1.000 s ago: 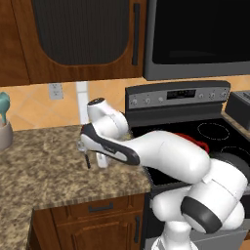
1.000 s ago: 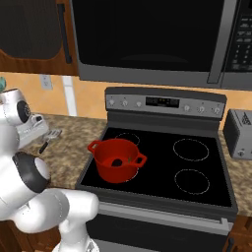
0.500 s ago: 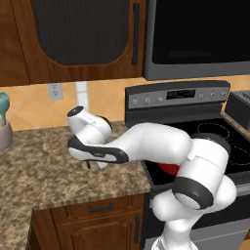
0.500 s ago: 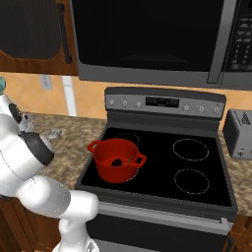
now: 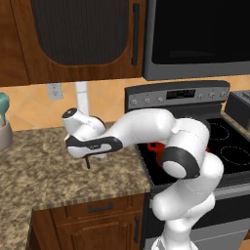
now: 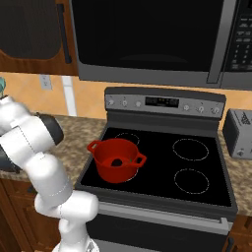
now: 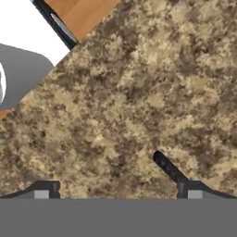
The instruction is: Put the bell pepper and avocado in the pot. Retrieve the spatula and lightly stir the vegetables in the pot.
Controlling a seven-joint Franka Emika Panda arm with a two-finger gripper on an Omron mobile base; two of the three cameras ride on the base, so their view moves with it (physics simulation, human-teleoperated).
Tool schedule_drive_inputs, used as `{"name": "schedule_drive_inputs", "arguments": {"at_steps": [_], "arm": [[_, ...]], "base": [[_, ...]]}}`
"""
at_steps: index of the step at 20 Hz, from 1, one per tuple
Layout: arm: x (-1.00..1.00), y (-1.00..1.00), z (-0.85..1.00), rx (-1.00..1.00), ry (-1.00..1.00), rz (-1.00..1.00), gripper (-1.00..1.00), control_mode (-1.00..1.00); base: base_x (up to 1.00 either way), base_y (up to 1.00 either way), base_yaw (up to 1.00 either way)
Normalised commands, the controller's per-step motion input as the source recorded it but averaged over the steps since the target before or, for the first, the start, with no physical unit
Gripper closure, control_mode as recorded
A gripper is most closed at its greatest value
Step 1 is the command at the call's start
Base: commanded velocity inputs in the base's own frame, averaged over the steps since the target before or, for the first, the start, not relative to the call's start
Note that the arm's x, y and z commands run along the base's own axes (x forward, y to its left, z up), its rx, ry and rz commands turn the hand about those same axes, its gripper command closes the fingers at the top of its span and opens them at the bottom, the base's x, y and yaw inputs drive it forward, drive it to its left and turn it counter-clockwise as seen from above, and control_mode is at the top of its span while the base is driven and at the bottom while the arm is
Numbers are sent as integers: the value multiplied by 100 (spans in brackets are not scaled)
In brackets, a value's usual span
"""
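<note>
The red pot [image 6: 117,158] stands on the stove's front left burner, and a dark rounded shape [image 6: 117,161] that looks like the avocado lies on its bottom. I cannot make out the bell pepper against the red inside. A sliver of the pot [image 5: 155,146] shows behind my arm. My gripper [image 5: 88,160] hangs low over the granite counter left of the stove, pointing down. In the hand view the gripper [image 7: 118,192] is open with bare counter between its tips. The end of the spatula's thin dark handle [image 7: 167,167] lies just inside the right fingertip [image 7: 189,190]; its head is hidden.
A beige holder [image 5: 4,134] with a teal-handled utensil stands at the counter's far left. A toaster [image 6: 238,134] sits right of the stove [image 6: 197,172]. A white upright strip [image 5: 82,97] runs up the back wall behind the hand. The counter's front edge [image 5: 88,197] is close below the gripper.
My arm has shifted a little further left over the counter and the hand has stayed low over the granite. The pot has stayed put and the jaws have stayed open.
</note>
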Motion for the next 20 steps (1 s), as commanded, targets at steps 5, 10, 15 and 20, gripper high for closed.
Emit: {"name": "schedule_drive_inputs", "arguments": {"at_steps": [5,10,15,20], "arm": [[37,14,-46,-6,4,39,-100,-100],[1,32,-37,-4,-3,4,-100,-100],[6,19,-6,0,-9,0,-100,-100],[20,-5,-7,-1,0,4,-100,-100]], "base": [[0,0,0],[0,0,0],[0,0,0],[0,0,0]]}}
